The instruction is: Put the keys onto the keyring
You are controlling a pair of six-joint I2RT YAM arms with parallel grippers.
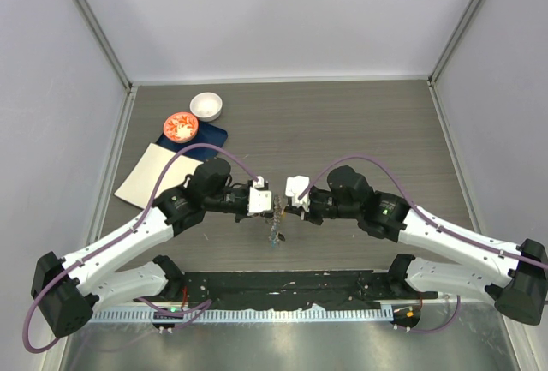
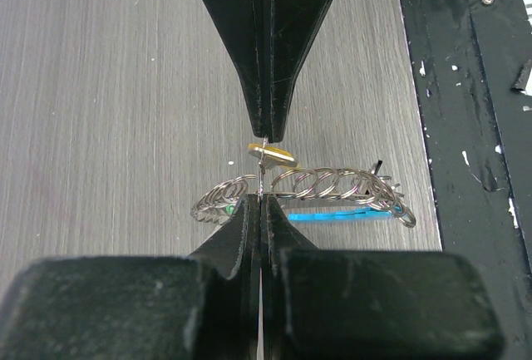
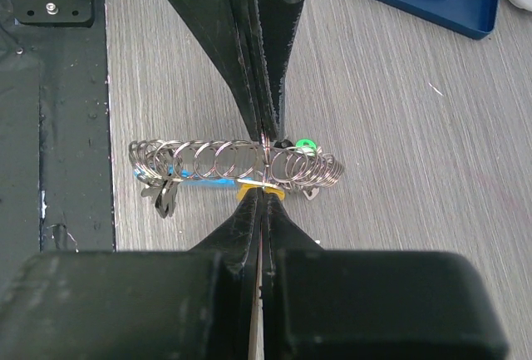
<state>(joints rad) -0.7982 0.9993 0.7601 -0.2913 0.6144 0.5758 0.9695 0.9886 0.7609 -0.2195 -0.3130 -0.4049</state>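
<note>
**Grippers nose to nose over the keyring**

Both arms meet at the middle of the worktop (image 2: 100, 86), tips facing each other. The left gripper (image 2: 259, 204) is clenched, its fingers pressed flat together with no gap. The right gripper (image 3: 262, 196) is clenched the same way.

A thin metal sliver (image 2: 263, 169) runs straight from one tip to the other, with a yellow tag (image 2: 274, 157) just beside it. I take it for one of the keys seen edge-on. It is too fine to tell which gripper actually has it, or whether it is a loop of the ring instead. Meeting head-on like this looks meant to keep the small piece steady from both ends while it is worked onto a coil.

The keyring (image 3: 224, 160) sits directly under the meeting point. In the overhead view that is centre frame, slightly below the tips. It hangs from the tips, clear of the wood.

Its long axis runs left to right across both wrist views, crosswise to the line of the fingers. The coils therefore present side-on to the sliver. The blue plastic piece (image 2: 337, 215) lies along that same axis, toward the right of the left wrist view. A green tag (image 3: 305, 142) shows near the ring's right end in the right wrist view.
</note>
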